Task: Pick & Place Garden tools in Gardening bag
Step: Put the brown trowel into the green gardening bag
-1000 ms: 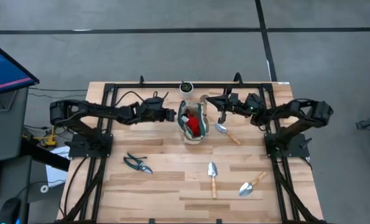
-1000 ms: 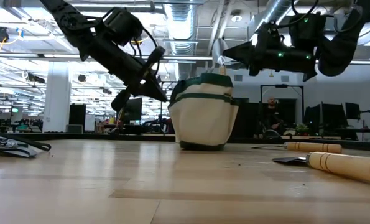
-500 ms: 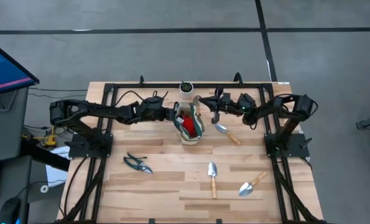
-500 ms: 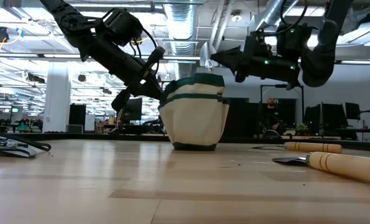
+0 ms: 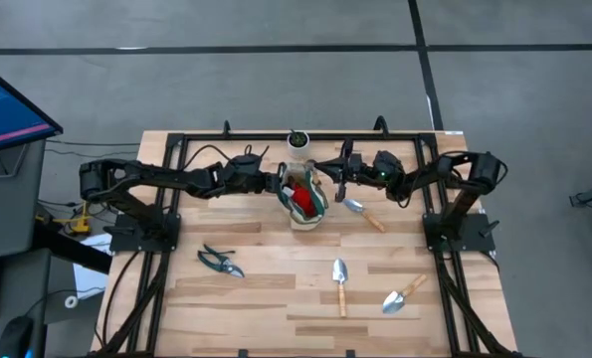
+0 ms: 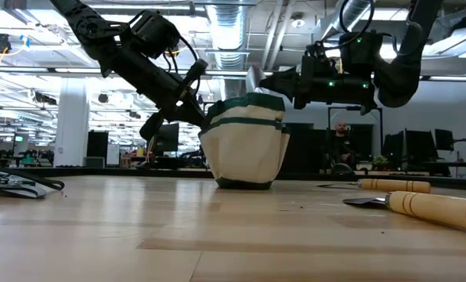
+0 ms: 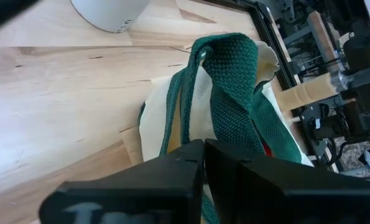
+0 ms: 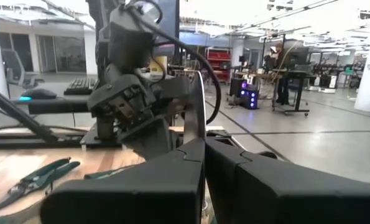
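We list a cream fabric gardening bag with dark green trim and loop handles (image 5: 304, 197), upright at the table's far middle, a red-and-black glove-like item (image 5: 304, 202) inside. Three silver-bladed, wooden-handled trowels lie flat: one (image 5: 363, 214) just right of the bag, two (image 5: 341, 282) (image 5: 404, 294) nearer the front. Dark-handled pruning shears (image 5: 221, 261) lie front-left.

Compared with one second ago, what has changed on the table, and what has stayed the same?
The right claw, shut, moved toward the gardening bag and is now beside its rim. The bag shifted slightly toward the left arm. The left claw, shut at the bag's other side, stayed put, as did the three trowels and the shears.
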